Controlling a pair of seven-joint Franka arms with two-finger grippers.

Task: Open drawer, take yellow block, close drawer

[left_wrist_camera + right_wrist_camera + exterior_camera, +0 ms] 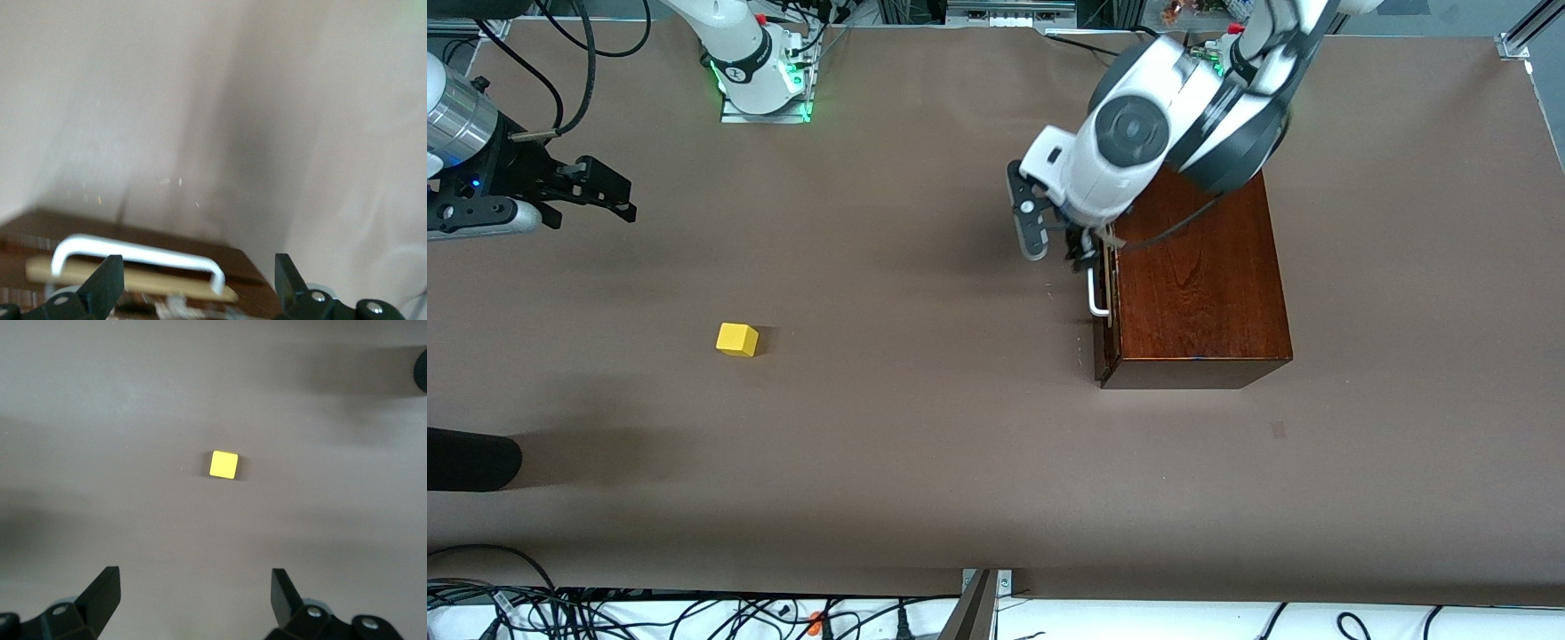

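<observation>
At the drawer [1107,302] front, the left end effector [1060,238] hung released over the white handle [137,257]; closing seemed next. The right end effector [596,191] waited released; yellow block [736,340] lay on the counter [925,444].

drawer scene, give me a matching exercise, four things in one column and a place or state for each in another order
Things:
1. yellow block
2. drawer
3. left gripper
4. right gripper

States:
A. open, up over bare table toward the right arm's end
B. nearly shut in the wooden box
C. alone on the brown table
D. open, at the white handle

Pairs: 1-C, 2-B, 3-D, 4-A
</observation>
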